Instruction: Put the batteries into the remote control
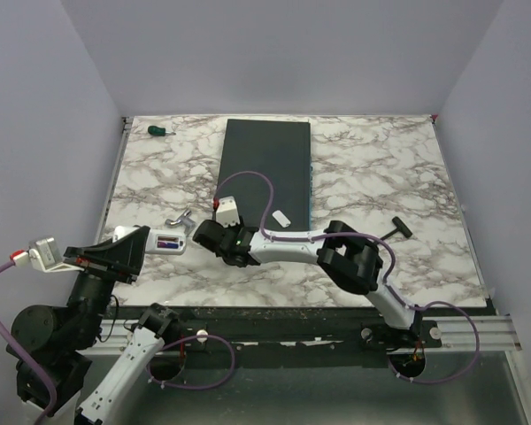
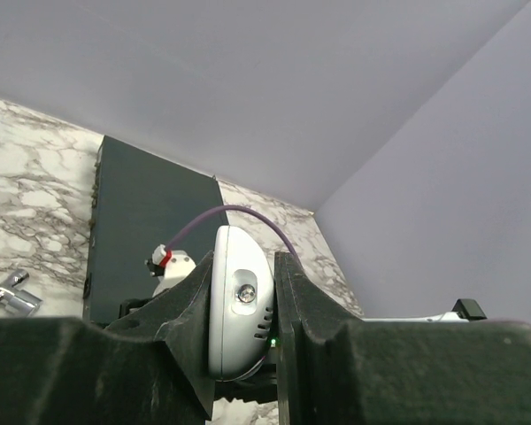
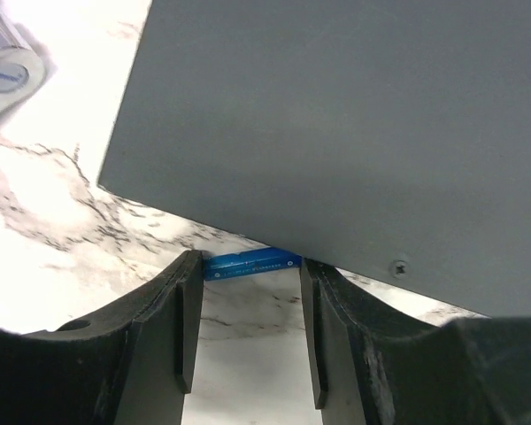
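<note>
The remote control (image 2: 239,301) was off the table near the left edge, its narrow end facing the left wrist camera, and the left gripper (image 2: 243,266) was clamped on it with one finger pressed against its top face and one against its underside. From above, its open bay faced up with the purple-blue battery (image 1: 166,241) lying inside (a red speck showed at one end of it). The blue battery (image 3: 252,262) was just right of the remote, in the right gripper (image 3: 250,276). It spanned the gap crosswise, with each end against the inner face of a fingertip (image 3: 188,292), so the gripper had hold of it lengthwise. In the right wrist view the battery appeared right against the edge of the dark grey slab (image 1: 265,164).

The two grippers were close together but not touching, the right one reaching in from the right side. A small bright metal piece (image 1: 177,217) lay just beyond the remote. The tiny white cover piece (image 1: 280,217) sat on the near part of the slab, right of the right gripper's wrist. The black T-shaped tool (image 1: 398,228) lay on the marble table (image 1: 380,159) well off to the right. The green-handled screwdriver (image 1: 161,130) was at the far left corner, well apart from everything else.
</note>
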You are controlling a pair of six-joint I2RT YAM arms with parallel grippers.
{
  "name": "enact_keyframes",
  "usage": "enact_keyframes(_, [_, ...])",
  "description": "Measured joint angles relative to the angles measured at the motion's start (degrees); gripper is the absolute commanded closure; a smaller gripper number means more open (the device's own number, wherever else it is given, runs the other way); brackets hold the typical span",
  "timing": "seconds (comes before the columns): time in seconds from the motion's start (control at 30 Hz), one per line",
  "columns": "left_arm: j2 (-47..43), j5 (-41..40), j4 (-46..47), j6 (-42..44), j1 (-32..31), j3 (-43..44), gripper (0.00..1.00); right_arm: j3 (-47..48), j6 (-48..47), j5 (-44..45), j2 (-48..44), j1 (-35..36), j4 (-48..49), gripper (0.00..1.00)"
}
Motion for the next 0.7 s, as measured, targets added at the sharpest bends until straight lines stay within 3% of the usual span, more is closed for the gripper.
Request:
enact_keyframes(0.27, [-0.2, -0.9, 0.0, 0.0, -1.0, -0.5, 1.00, -18.9, -3.1, -3.5, -11.4, -1.0, 10.7, 0.62])
enact_keyframes(0.7, [-0.2, -1.2, 0.5, -0.1, -1.9, -3.8, 1.00, -45.5, -7.0, -10.1, -35.9, -0.5, 12.9, 0.57])
